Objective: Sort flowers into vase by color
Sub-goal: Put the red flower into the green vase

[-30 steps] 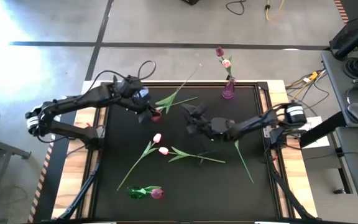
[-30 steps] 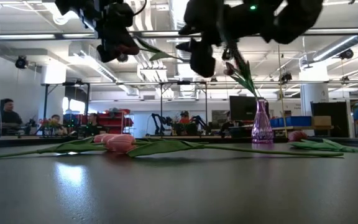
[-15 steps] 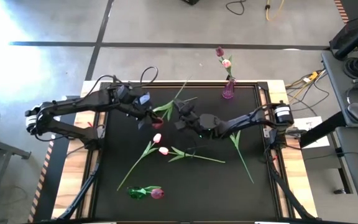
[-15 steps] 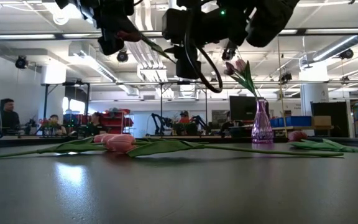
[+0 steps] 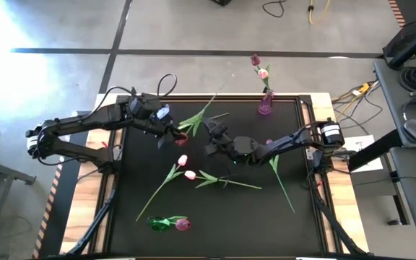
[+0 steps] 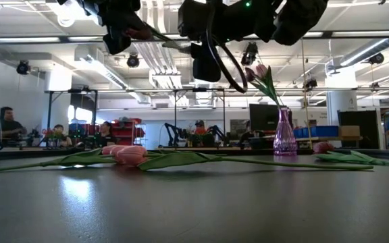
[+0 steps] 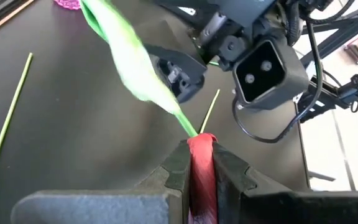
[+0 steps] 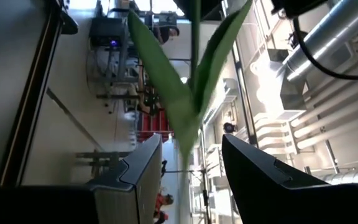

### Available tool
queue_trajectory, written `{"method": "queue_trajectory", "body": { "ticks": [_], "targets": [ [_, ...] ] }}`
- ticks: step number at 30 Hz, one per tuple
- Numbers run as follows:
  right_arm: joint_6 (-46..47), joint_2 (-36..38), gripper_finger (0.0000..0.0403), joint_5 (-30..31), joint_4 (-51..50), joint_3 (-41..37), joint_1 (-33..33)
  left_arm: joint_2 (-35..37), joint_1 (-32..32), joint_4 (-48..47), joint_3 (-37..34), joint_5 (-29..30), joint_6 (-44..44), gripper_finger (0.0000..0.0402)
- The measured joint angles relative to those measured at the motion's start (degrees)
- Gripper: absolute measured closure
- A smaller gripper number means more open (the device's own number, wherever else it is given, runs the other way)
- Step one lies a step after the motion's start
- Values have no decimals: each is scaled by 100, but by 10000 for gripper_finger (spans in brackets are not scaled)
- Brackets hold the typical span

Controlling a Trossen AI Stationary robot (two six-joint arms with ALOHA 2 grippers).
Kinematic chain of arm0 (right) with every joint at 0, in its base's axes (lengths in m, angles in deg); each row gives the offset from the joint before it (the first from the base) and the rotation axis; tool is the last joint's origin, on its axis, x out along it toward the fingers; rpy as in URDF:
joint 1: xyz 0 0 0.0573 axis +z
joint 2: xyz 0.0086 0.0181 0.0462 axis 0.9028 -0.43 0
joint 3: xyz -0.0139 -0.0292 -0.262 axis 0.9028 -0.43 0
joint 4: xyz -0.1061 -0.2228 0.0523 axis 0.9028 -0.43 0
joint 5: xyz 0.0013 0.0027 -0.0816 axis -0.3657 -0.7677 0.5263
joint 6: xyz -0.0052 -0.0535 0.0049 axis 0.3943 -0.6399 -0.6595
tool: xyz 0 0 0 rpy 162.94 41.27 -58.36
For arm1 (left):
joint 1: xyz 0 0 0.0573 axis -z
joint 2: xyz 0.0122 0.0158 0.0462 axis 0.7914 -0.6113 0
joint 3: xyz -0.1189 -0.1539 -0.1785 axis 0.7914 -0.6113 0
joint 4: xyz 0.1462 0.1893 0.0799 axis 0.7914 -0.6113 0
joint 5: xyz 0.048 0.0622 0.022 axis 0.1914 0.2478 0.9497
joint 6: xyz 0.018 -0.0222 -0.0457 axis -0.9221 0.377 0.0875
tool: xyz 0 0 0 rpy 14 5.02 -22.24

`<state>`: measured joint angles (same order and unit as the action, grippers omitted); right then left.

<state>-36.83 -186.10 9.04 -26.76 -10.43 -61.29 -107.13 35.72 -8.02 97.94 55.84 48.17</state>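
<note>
My left gripper [image 7: 201, 171] clamped a red tulip [image 7: 199, 163] by its head; my right gripper [image 8: 188, 168] stood open around its leaves [image 8: 173, 93].

Two flowers [image 5: 185, 167] lying in the middle of the table [image 5: 302, 217]. One vase [image 5: 265, 104] at the far edge, another vase [image 5: 159, 224] lying at the near edge.

Surface [image 5: 302, 217] is showing matt black, smooth, picking up a dull sheen in the low view; pale wood grain is edging it. Purple vase [image 5: 265, 105] is looking like translucent glossy glass, possibly plastic. Left gripper [image 7: 199, 163] fingers are reading as matt dark plastic. Held tulip head [image 7: 202, 171] is appearing satiny, cloth-like; its leaf [image 7: 132, 62] smooth.
</note>
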Motion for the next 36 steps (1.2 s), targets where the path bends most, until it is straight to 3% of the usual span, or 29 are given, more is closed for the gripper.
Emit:
{"method": "queue_trajectory", "body": {
  "ticks": [12,24,29,36],
  "targets": [
    [182,4,254,-96,9,136,-63,-107,370,277,0,-111,131,375],
    [356,7,383,-30,8,140,-63,-114,431,434,0,-109,206,371],
    [355,7,388,-14,8,140,-63,-114,431,447,0,-50,131,351],
    [348,7,389,-14,8,140,-65,-75,431,561,0,0,-232,287]
  ]
}}
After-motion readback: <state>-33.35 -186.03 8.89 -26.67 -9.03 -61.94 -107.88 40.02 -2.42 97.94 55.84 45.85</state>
